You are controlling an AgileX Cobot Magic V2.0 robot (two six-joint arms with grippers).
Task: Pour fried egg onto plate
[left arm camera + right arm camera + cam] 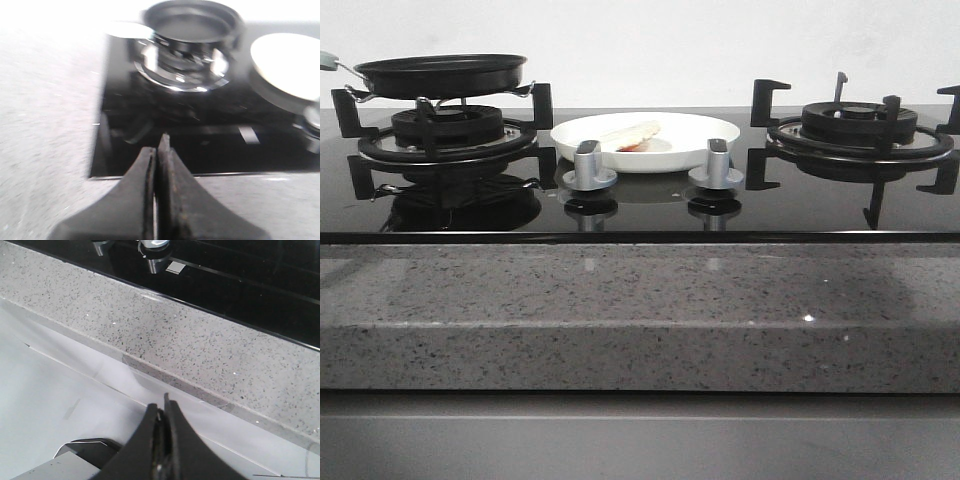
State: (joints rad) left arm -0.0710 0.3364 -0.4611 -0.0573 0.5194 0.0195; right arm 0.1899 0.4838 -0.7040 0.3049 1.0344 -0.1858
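Observation:
The white plate (pixel 645 139) sits on the black glass hob between the two burners, behind the two knobs. The pale cream fried egg (pixel 632 133) lies on it, left of centre, with a reddish spot beside it. The black frying pan (pixel 440 75) rests on the left burner, its handle pointing left. In the left wrist view the pan (pixel 192 25) and the plate (pixel 287 65) show blurred. My left gripper (pixel 157 150) is shut and empty over the hob's front left corner. My right gripper (pixel 162 407) is shut and empty, in front of the counter's front edge. Neither gripper shows in the front view.
Two silver knobs (pixel 590 165) (pixel 717 163) stand in front of the plate. The right burner (pixel 860 125) has a bare black pan support. A grey speckled stone counter (pixel 640 310) runs along the hob's front edge. A knob (pixel 154 244) shows in the right wrist view.

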